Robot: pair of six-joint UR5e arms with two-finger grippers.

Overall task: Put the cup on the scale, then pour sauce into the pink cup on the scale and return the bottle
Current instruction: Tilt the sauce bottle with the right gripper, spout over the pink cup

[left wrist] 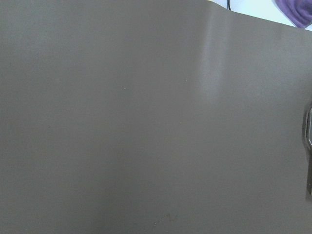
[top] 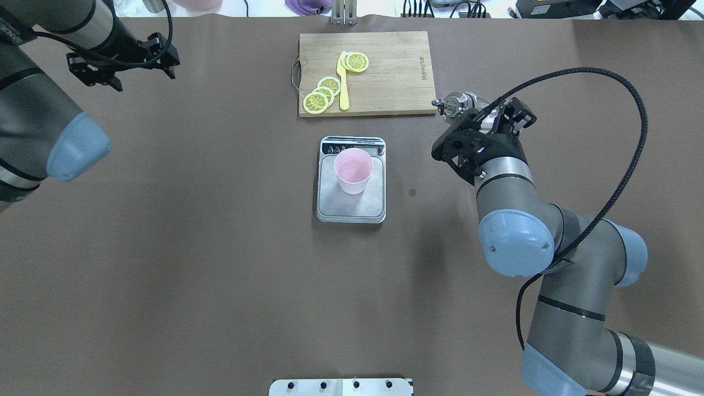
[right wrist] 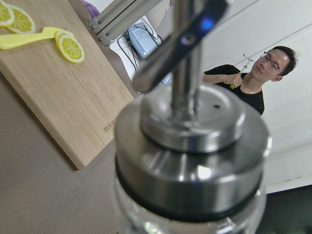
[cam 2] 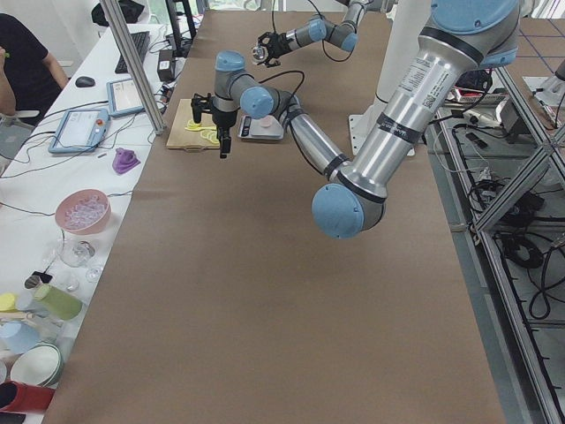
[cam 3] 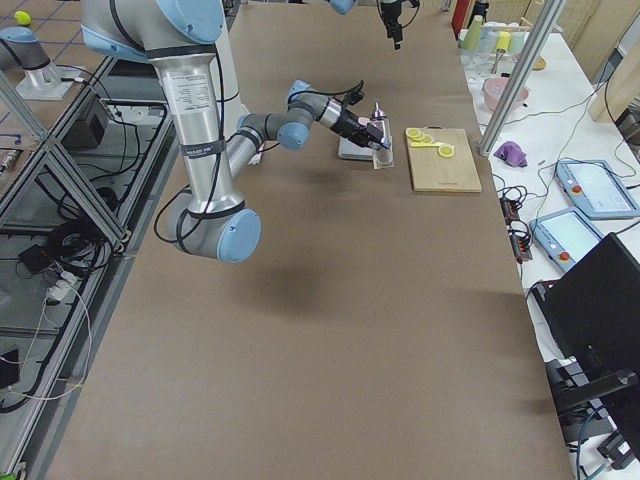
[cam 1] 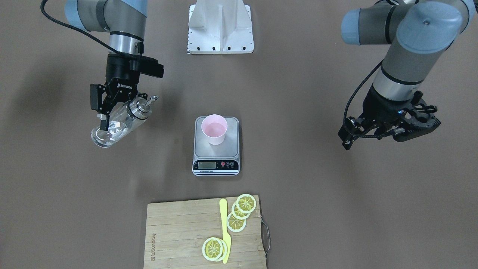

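Note:
The pale pink cup (cam 1: 214, 129) stands upright on the silver scale (cam 1: 216, 151) at mid-table; both also show in the overhead view, the cup (top: 353, 170) on the scale (top: 352, 209). My right gripper (cam 1: 108, 112) is shut on the clear glass bottle (cam 1: 119, 125) and holds it tilted in the air, well to the side of the scale and apart from the cup. Its silver spout (cam 1: 151, 99) points towards the scale side. Clear sauce (cam 1: 106, 134) lies in the bottle's low end. The cap fills the right wrist view (right wrist: 190, 141). My left gripper (cam 1: 388, 129) is open and empty, far off on the other side.
A wooden cutting board (cam 1: 179, 235) with lemon slices (cam 1: 245, 203) and a yellow knife (cam 1: 225, 231) lies beyond the scale; in the overhead view the board (top: 396, 71) is close to the bottle (top: 459, 103). The white robot base (cam 1: 220, 28) stands at the near edge. A person (right wrist: 248, 83) is beyond the table.

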